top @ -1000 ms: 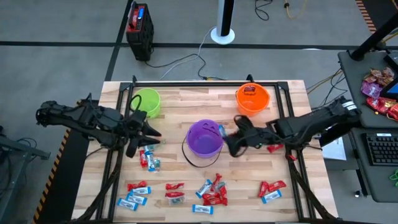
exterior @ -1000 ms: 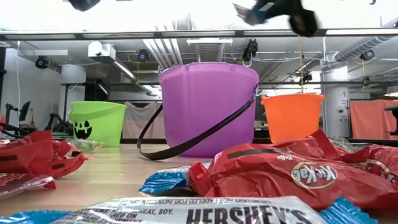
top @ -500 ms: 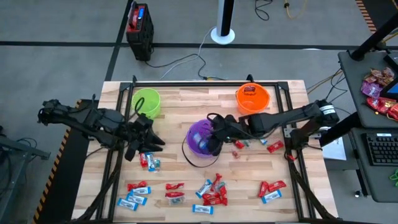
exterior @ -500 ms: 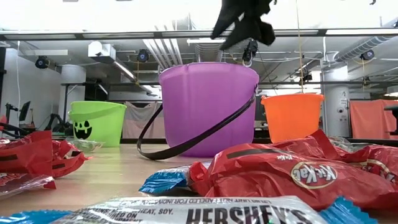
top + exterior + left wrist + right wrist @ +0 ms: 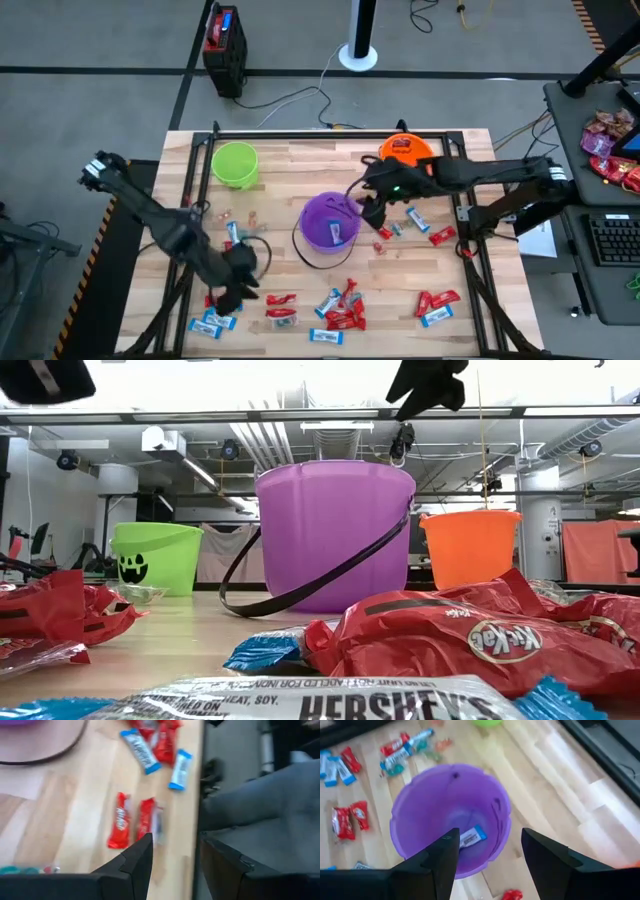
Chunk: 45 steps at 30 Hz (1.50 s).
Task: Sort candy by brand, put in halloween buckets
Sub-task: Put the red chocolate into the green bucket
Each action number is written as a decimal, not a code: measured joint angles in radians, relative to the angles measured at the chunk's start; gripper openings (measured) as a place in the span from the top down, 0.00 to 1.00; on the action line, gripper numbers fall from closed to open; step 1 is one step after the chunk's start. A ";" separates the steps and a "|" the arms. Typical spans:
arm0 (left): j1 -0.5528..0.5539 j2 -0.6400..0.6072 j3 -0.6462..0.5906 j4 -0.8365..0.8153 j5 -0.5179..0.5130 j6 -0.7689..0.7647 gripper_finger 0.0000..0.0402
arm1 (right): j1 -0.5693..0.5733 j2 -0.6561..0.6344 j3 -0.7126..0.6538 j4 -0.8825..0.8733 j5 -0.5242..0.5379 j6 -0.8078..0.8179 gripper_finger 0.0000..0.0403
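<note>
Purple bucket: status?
Right gripper open above purple bucket, one blue-white candy inside. Left gripper open, empty, over red candies at front edge. Nothing blocking.

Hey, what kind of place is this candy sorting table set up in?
Probably a robotics lab or workshop: a bare wooden table on a concrete floor, exposed ceiling ducts overhead, loose cables trailing behind, and a desk with a keyboard alongside.

3 small round plastic pails stand upright on the wood — lime green (image 5: 236, 163), purple (image 5: 329, 220), orange (image 5: 405, 155). A blue-white wrapped candy (image 5: 471, 837) lies inside the purple; red and blue pieces (image 5: 343, 307) lie scattered nearby.
</note>
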 joint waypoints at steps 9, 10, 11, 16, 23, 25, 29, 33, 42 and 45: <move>0.003 0.260 0.000 0.024 -0.033 0.047 0.65 | -0.018 -0.023 -0.046 0.041 0.000 -0.009 0.49; 0.003 0.290 0.000 0.034 -0.033 0.054 0.65 | -0.018 -0.016 -0.047 0.041 0.000 -0.009 0.49; 0.003 0.318 -0.001 0.060 -0.033 0.066 0.65 | -0.018 -0.009 -0.047 0.040 0.000 -0.008 0.49; 0.017 0.438 -0.001 0.162 -0.023 0.072 0.65 | -0.018 0.020 -0.048 0.040 -0.017 -0.003 0.49; 0.027 0.496 -0.010 0.288 -0.026 0.071 0.66 | -0.018 0.054 -0.048 0.036 -0.028 -0.005 0.49; 0.031 0.507 -0.022 0.327 -0.026 0.075 0.68 | -0.018 0.059 -0.048 0.037 -0.028 -0.007 0.49; 0.034 0.528 -0.032 0.361 -0.026 0.053 0.75 | -0.018 0.061 -0.048 0.032 -0.028 -0.007 0.49; 0.040 0.542 -0.032 0.385 -0.026 0.047 0.88 | -0.018 0.061 -0.048 0.032 -0.028 -0.021 0.49; 0.064 0.512 -0.035 0.331 -0.020 0.053 0.99 | -0.018 0.060 -0.048 0.030 -0.027 -0.064 0.49; 0.064 0.443 -0.037 0.265 -0.018 0.051 0.99 | -0.018 0.060 -0.048 0.030 -0.027 -0.078 0.49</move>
